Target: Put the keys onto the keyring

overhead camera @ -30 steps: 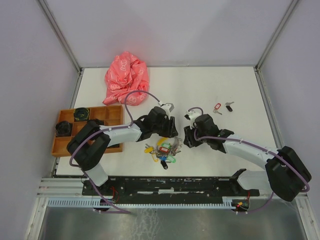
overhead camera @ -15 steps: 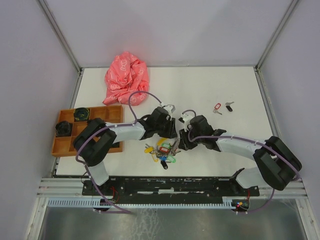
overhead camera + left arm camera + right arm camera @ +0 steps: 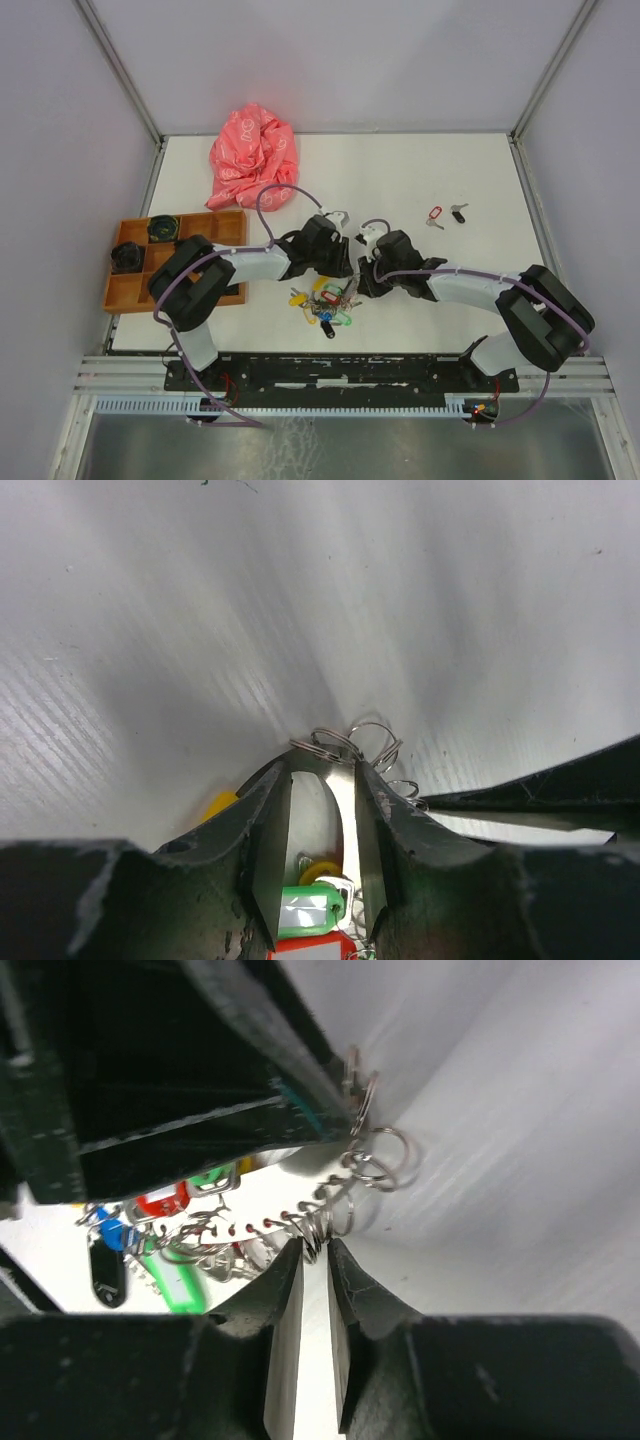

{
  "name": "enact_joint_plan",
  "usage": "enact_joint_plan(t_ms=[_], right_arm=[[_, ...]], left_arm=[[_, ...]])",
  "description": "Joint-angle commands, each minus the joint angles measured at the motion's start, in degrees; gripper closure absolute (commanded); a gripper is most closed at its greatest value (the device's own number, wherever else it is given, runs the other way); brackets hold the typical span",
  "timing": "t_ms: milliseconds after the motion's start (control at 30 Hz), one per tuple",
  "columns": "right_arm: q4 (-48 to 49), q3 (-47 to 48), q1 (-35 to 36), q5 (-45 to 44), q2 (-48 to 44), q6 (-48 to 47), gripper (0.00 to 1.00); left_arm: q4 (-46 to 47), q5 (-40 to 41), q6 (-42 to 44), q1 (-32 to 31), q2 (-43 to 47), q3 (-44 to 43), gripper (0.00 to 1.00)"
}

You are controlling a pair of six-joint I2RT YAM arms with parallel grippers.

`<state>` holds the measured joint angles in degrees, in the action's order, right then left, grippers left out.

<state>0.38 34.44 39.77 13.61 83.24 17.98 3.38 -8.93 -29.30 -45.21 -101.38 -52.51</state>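
Note:
The keyring is a bunch of silver rings with coloured tags, lying near the table's front. My left gripper has closed on its curved end. In the left wrist view its fingers straddle green and red tags, with loose rings just past the tips. My right gripper comes in from the right. In the right wrist view its jaws are still slightly open, with a coiled ring of the bunch at their tips. The keys lie apart at the right: a red-headed one and a black-headed one.
A crumpled pink cloth lies at the back left. An orange compartment tray holding black parts sits at the left edge. Grey walls enclose the white table on three sides.
The right arm has swung left to the bunch and its jaws have narrowed near a ring. The left gripper has shifted slightly right, staying at the bunch, its jaws now closed on it.

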Motion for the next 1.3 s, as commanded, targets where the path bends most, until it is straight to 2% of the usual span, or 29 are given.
enact_joint_plan(t_ms=[0, 233, 433, 600, 1033, 1167, 1267], right_arm=[[1.0, 1.9, 0.2, -5.0, -0.2, -0.6, 0.79], [-2.2, 3.0, -0.1, -9.9, -0.9, -0.3, 0.81], [-0.2, 1.3, 0.1, -1.1, -2.7, 0.8, 0.74], [1.6, -0.2, 0.1, 1.8, -2.2, 1.6, 0.73], [5.9, 0.3, 0.1, 1.2, 3.5, 3.0, 0.73], [7.3, 0.1, 0.2, 4.0, 2.8, 2.8, 0.72], [8.1, 0.4, 0.1, 6.1, 2.1, 2.6, 0.76]], left_arm=[[0.6, 1.1, 1.6, 0.5, 1.8, 2.6, 0.61], [1.1, 1.4, 1.1, 0.9, 4.6, 6.3, 0.61], [1.5, 1.4, 0.8, 0.9, 5.2, 6.7, 0.61], [1.5, 1.4, 0.8, 1.0, 5.3, 6.7, 0.6], [2.1, 1.2, 0.4, 1.1, 5.3, 7.1, 0.6], [2.5, 1.0, 0.3, 1.0, 5.1, 7.3, 0.6], [2.8, 0.8, 0.2, 1.0, 5.3, 7.5, 0.6]])
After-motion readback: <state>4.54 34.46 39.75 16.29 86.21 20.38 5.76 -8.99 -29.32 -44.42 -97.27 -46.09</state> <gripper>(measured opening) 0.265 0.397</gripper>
